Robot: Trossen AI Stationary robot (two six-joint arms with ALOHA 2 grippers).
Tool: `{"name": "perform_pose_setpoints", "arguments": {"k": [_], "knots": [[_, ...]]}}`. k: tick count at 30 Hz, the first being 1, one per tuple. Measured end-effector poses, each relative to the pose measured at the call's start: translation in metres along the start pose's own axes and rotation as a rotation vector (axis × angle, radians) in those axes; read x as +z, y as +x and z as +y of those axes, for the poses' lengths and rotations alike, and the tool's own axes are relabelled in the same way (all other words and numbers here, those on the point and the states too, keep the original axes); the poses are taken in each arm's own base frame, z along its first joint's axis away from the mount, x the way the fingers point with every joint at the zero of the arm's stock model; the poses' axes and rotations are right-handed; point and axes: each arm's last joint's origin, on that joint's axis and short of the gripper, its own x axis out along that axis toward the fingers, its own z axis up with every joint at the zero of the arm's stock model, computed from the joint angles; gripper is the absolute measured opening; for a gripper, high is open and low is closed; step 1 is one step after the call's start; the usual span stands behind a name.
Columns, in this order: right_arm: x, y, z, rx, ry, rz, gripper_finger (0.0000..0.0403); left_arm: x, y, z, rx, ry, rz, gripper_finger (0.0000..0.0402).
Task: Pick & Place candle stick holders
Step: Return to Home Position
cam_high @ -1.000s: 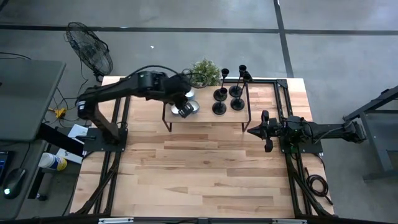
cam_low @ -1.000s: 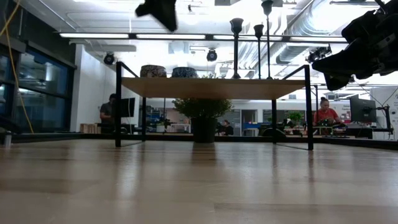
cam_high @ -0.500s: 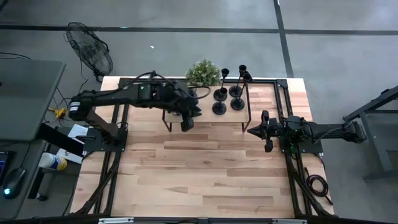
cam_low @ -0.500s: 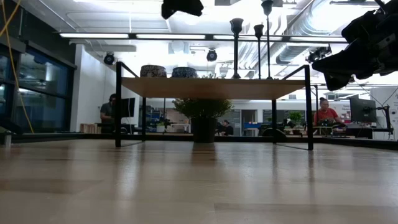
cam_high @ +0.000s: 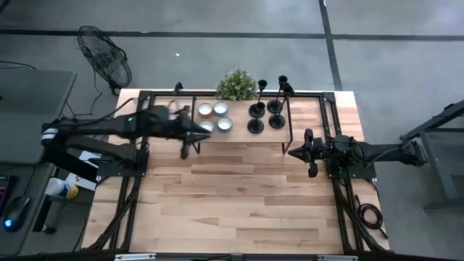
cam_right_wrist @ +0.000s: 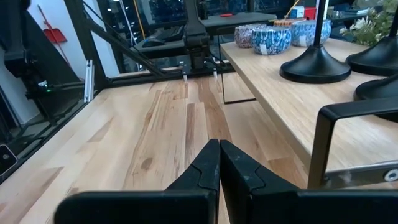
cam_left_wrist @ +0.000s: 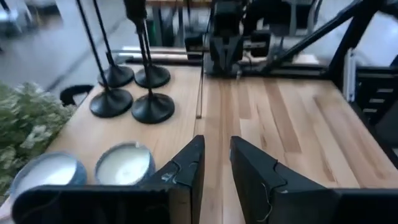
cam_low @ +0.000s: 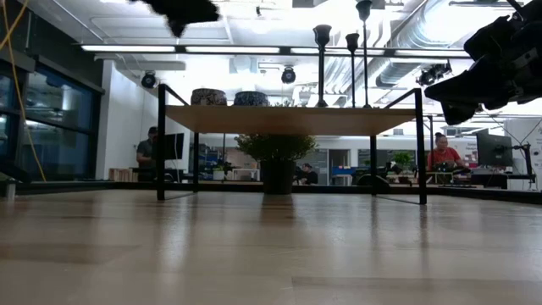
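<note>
Pulled back to the left, the dark left arm (cam_high: 109,130) now hangs over the light wooden counter (cam_high: 239,196), its fingertips still over the front left corner of the black-framed wooden shelf (cam_high: 239,138). Its end effector (cam_left_wrist: 216,140) is open a little and empty. The right end effector (cam_right_wrist: 219,148) is closed and empty. Four black candle stick holders (cam_high: 256,126) stand on the shelf's right end, so the job looks done.

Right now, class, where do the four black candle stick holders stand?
In the high view, the candle stick holders cluster at the right end of the shelf, just right of the candles.
</note>
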Motion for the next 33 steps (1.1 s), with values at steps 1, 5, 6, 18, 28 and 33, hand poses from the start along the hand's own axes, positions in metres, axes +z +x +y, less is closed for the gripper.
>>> {"name": "perform_pose_setpoints", "arguments": {"k": [1, 5, 6, 18, 28, 33], "knots": [[0.000, 0.000, 0.000, 0.000, 0.000, 0.001, 0.0000, -0.009, -0.008, 0.000, 0.000, 0.007, -0.031, 0.0074], [0.000, 0.000, 0.000, -0.001, 0.000, 0.003, 0.0000, -0.055, -0.030, -0.001, -0.013, 0.020, -0.141, 0.0074], [0.000, 0.000, 0.000, 0.000, 0.000, 0.003, 0.0000, -0.066, -0.033, -0.002, -0.019, 0.021, -0.165, 0.0074], [0.000, 0.000, 0.000, -0.001, 0.000, 0.003, 0.0000, -0.149, -0.044, -0.018, -0.146, 0.024, -0.235, 0.0074], [0.000, 0.000, 0.000, 0.000, 0.000, 0.003, 0.0000, -0.180, -0.043, -0.021, -0.182, 0.022, -0.313, 0.0074], [0.000, 0.000, 0.000, -0.001, 0.000, 0.003, 0.0000, -0.178, -0.047, -0.021, -0.212, -0.019, -0.376, 0.0074]]}}
